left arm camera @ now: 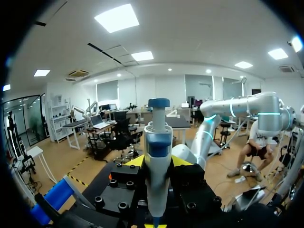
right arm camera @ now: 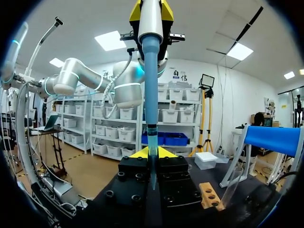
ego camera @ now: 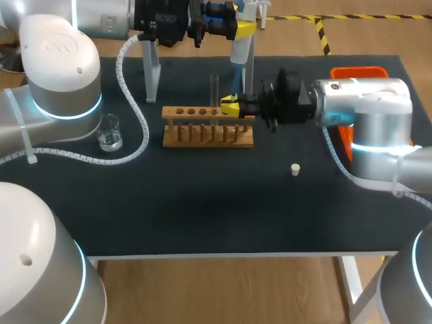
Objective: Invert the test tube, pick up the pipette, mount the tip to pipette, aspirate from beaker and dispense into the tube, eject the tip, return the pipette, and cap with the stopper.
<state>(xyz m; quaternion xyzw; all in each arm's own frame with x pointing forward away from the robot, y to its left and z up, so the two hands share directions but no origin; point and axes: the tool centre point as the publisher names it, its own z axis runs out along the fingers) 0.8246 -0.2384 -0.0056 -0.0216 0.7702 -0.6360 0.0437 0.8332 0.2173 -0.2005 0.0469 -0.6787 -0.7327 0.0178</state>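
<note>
the left claw was clenched on the pipette, held upright over the rack at the surface's 12 o'clock. the right claw appeared clenched on the tip beneath it. the pipette looked light and stiff, best gripped at its thick body, and the thin tip would likely slip. the fragile glass tube stood just beside. the beaker sat at the rack's 9 o'clock and the stopper at its 4 o'clock.

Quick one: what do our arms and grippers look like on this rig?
Both arms, left arm and right arm, are silvery white with rounded joints and glowing cyan rings, plus spiral-wrapped white cables. The left gripper and right gripper have black bodies and yellow tips.
</note>
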